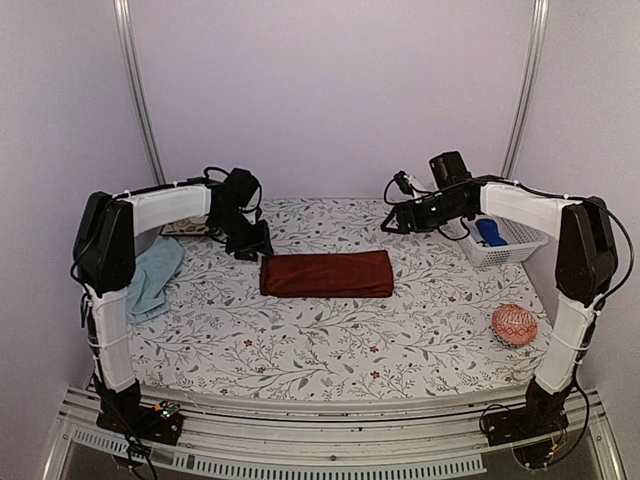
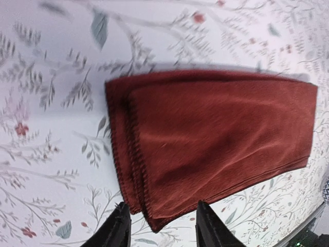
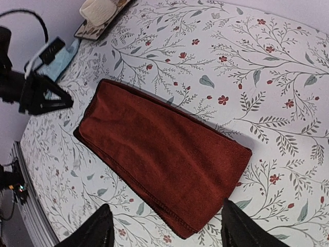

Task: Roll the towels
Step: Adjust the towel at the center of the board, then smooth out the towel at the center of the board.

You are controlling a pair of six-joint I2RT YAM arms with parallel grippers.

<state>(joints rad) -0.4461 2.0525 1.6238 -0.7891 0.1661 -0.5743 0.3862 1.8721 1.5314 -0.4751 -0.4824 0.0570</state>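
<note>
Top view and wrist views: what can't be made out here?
- Light blue towel: top view, left arm covers its left side; right wrist view shows only a sliver.
- Blue thing in the white basket: top view, right arm and basket wall hide most of it.
- Cream thing at the back: right wrist view, cut off by the top edge.
- Red towel: left wrist view, far edge blurred.

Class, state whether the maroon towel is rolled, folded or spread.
Folded, not rolled: the maroon towel lies flat, a rectangle with stacked layer edges showing at one end.
</note>
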